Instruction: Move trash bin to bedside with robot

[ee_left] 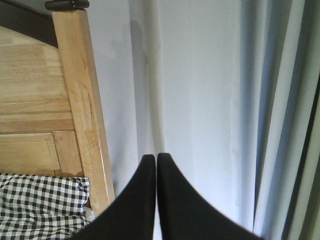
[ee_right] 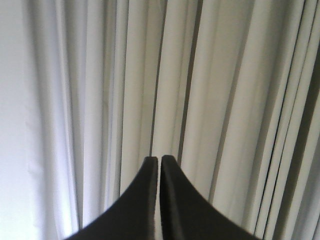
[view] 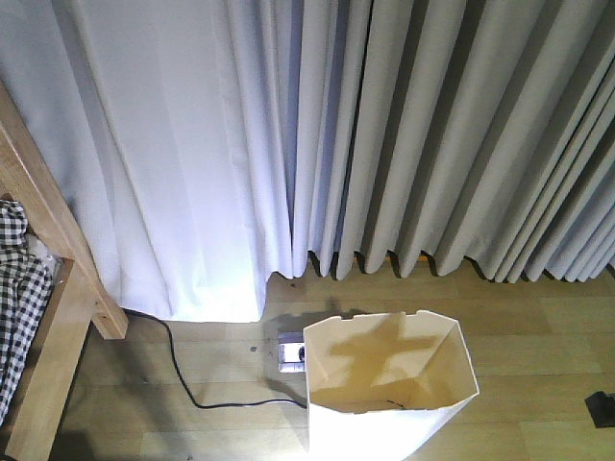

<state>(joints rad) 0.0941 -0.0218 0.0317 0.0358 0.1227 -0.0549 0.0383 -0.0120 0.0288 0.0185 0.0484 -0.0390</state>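
The left gripper [ee_left: 156, 159] has its two black fingers pressed together with nothing between them, its tips aimed at the pale curtain [ee_left: 200, 100] just right of the wooden bed frame [ee_left: 82, 100]. Checked bedding [ee_left: 40, 205] lies low behind that post. The right gripper [ee_right: 159, 161] is likewise closed and empty, facing folds of curtain.

From the front view, the trash bin [view: 389, 384] stands upright on the wood floor [view: 538, 336], its cream inside open to view, near the bottom edge of the frame. It sits apart from the bed frame on the left, with bare floor between them. A black cable [view: 183, 370] snakes across the floor to a small socket box [view: 290, 351] just behind the bin's left corner.
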